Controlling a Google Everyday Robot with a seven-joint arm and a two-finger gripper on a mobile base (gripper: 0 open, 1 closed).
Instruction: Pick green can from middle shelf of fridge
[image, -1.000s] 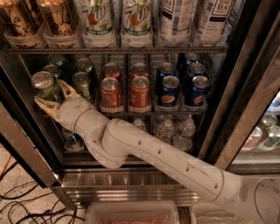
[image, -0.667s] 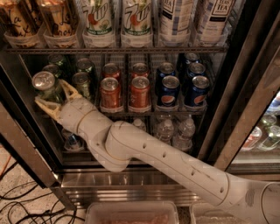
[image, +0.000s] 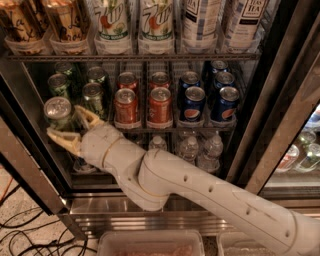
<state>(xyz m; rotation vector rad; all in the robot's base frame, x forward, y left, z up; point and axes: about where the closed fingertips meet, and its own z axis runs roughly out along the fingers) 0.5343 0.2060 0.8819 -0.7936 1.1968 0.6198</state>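
Observation:
My gripper (image: 70, 126) is at the left end of the middle shelf (image: 200, 129) of the fridge (image: 280, 115). It is shut on a green can (image: 57, 111) with a silver top. One tan finger (image: 86, 116) lies on the can's right side and the other (image: 61, 138) below its front. The can is held upright in front of the shelf's left lane. Other green cans (image: 93, 97) stand in the lanes behind and to the right of it.
Red-orange cans (image: 160, 105) and blue Pepsi cans (image: 193, 102) fill the lanes to the right. Tall 7Up cans (image: 112, 25) stand on the rack above and water bottles (image: 190, 150) below. The steel door frame (image: 25, 170) runs close on the left. A clear bin (image: 150, 245) lies below and cables (image: 30, 235) cross the floor.
The gripper with the green can has moved a little to the right, out from the shelf's left lane. The other cans have not moved.

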